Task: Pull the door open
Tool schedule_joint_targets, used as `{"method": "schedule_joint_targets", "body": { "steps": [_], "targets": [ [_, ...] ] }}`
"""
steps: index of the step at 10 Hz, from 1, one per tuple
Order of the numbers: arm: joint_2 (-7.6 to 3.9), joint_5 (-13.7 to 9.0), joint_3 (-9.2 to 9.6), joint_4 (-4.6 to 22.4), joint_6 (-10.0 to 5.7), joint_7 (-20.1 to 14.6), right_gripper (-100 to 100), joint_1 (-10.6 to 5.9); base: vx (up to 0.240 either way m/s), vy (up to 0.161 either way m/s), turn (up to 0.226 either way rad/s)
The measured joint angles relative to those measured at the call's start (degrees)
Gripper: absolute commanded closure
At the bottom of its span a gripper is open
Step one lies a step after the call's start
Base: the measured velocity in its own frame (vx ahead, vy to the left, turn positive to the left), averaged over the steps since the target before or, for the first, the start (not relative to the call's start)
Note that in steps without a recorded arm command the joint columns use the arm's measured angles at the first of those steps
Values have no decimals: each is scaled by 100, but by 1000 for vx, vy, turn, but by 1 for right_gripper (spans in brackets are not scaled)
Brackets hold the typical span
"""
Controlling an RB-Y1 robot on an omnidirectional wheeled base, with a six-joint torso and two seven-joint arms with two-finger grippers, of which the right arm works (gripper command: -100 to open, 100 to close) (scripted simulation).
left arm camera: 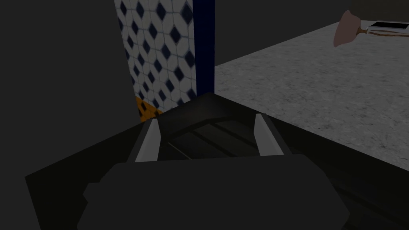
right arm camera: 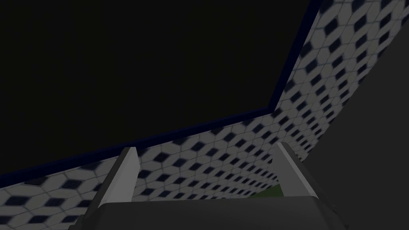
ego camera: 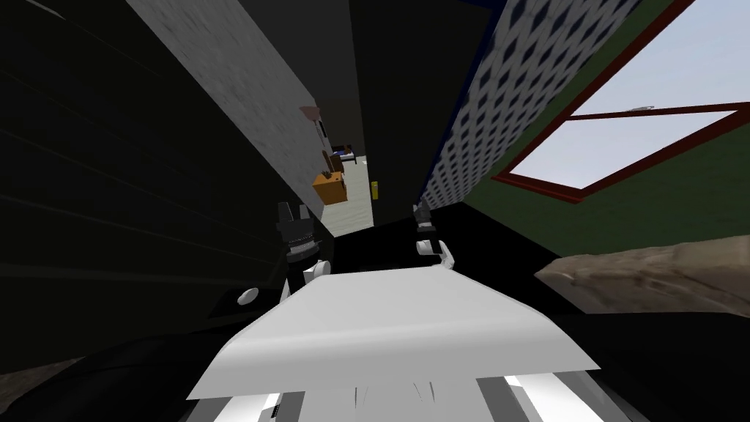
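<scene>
The door (ego camera: 110, 183) is a dark panelled slab along the left of the head view, standing ajar. Beyond its edge a narrow gap (ego camera: 353, 198) opens onto a lit floor. A small white round knob (ego camera: 247, 296) sits on the dark surface close to my chest. My left gripper (ego camera: 293, 214) is beside the door's edge, fingers open. In the left wrist view the gripper (left arm camera: 206, 119) has a dark panelled surface (left arm camera: 207, 135) lying between its fingers. My right gripper (ego camera: 422, 212) is held near the gap's right side; the right wrist view shows it (right arm camera: 205, 151) open and holding nothing.
A grey speckled wall (ego camera: 242, 95) runs along the gap's left, and a blue-and-white tiled wall (ego camera: 498, 110) along its right. An orange cabinet (ego camera: 329, 188) stands in the room beyond. A red-framed window (ego camera: 622, 139) and a brownish slab (ego camera: 644, 278) are at my right.
</scene>
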Motion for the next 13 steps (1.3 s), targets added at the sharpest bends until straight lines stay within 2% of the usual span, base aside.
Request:
{"method": "schedule_joint_targets", "body": {
  "steps": [2,7,10,13],
  "targets": [
    [-2,14,7,355,11,7,-100,-186,111,22,79],
    [-14,43,44,1008,119,13,-100,-515,107,14,85],
    [-8,64,70,1321,236,17,-100,-690,91,13,58],
    [-45,59,54,1681,256,-1,-100,-907,79,11,71]
  ]
}}
